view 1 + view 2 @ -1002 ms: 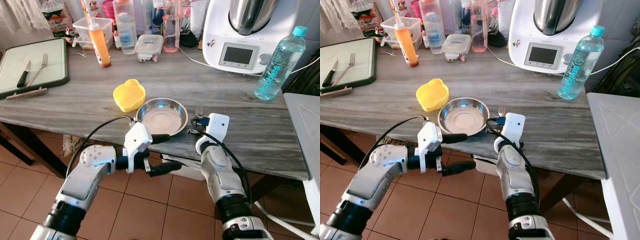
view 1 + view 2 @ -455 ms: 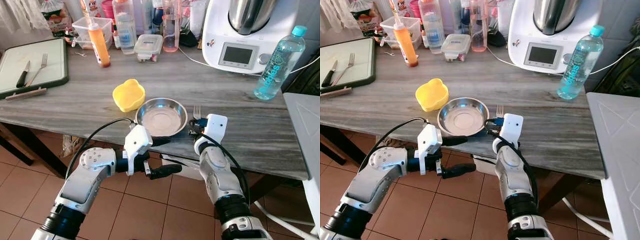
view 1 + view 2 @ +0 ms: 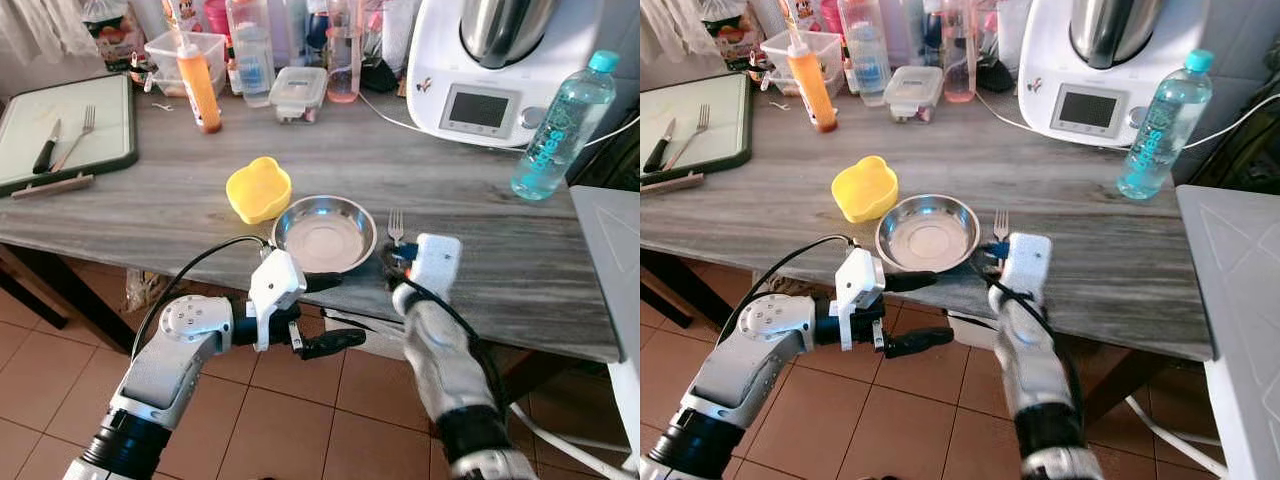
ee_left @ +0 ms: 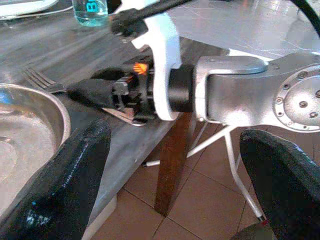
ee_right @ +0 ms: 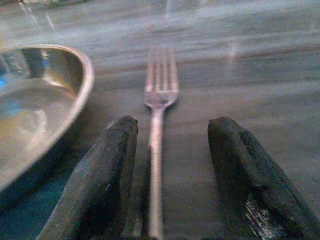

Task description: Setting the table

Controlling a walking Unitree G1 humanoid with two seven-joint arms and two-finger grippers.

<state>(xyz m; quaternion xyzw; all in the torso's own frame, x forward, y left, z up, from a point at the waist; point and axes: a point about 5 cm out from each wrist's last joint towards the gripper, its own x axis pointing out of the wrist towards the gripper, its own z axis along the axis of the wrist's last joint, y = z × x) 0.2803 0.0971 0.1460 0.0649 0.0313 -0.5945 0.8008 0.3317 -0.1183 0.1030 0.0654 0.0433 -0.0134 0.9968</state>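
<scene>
A round steel plate (image 3: 324, 232) sits near the table's front edge, and a yellow bowl (image 3: 258, 189) touches its far left side. A metal fork (image 3: 395, 224) lies flat on the table just right of the plate, tines pointing away from me. My right gripper (image 5: 172, 130) is open at the table edge, with one black finger (image 5: 107, 165) on either side of the fork's handle (image 5: 155, 165). My left gripper (image 3: 345, 312) hangs open just in front of the table edge, near the plate, holding nothing.
A green-rimmed cutting board (image 3: 100, 125) at the far left holds a knife and another fork. An orange sauce bottle (image 3: 200, 88), containers, a white kitchen machine (image 3: 490, 70) and a blue water bottle (image 3: 560, 125) stand along the back. A white surface (image 3: 610, 260) lies at the right.
My right arm is now blurred and its wrist has shifted slightly to the right. The fork stays beside the plate. The left arm has hardly moved.
</scene>
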